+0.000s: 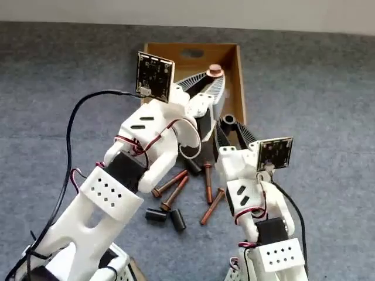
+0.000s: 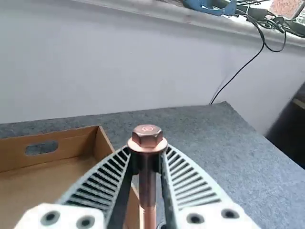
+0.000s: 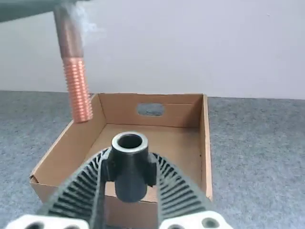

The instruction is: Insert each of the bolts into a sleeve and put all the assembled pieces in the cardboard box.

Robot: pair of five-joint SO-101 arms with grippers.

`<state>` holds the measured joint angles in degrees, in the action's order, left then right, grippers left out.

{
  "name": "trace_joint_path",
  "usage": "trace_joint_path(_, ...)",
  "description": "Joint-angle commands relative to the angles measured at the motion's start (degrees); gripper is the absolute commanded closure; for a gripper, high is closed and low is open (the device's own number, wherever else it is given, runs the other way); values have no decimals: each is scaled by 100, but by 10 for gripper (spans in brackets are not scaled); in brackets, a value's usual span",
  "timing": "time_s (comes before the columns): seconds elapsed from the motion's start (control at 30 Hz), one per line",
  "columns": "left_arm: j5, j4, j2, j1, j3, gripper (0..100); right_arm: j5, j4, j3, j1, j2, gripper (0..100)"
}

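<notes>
My left gripper (image 2: 147, 162) is shut on a copper bolt (image 2: 147, 157), held upright with its hex head (image 1: 215, 71) up, above the cardboard box (image 1: 231, 55). The right gripper (image 3: 129, 176) is shut on a black sleeve (image 3: 128, 164), open end up, just in front of the box (image 3: 186, 143). The bolt's threaded tip (image 3: 78, 95) hangs above and to one side of the sleeve's mouth, apart from it. In the high view the sleeve (image 1: 227, 122) sits nearer the arms than the bolt head.
Several loose copper bolts (image 1: 208, 182) and three black sleeves (image 1: 178, 219) lie on the grey carpet between the arms. The box's floor looks bare. The box's near wall (image 3: 119, 202) stands right behind the right gripper.
</notes>
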<state>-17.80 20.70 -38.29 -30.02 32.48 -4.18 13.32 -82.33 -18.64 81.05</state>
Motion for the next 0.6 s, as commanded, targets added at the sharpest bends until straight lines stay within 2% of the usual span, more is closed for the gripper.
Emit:
trace_joint_path(0.0, -18, -167, -268, -110, -347, 992, 62, -127, 40, 57, 110, 991)
trace_joint_path(0.17, 0, -484, -207, -470, -295, 992, 62, -127, 40, 57, 110, 991)
trace_joint_path(0.4, 0, -1582, -198, -470, 382, 992, 62, -119, 40, 57, 110, 991)
trace_joint_path(0.57, 0, -1829, -198, -479, 576, 992, 62, -119, 31, 57, 110, 991)
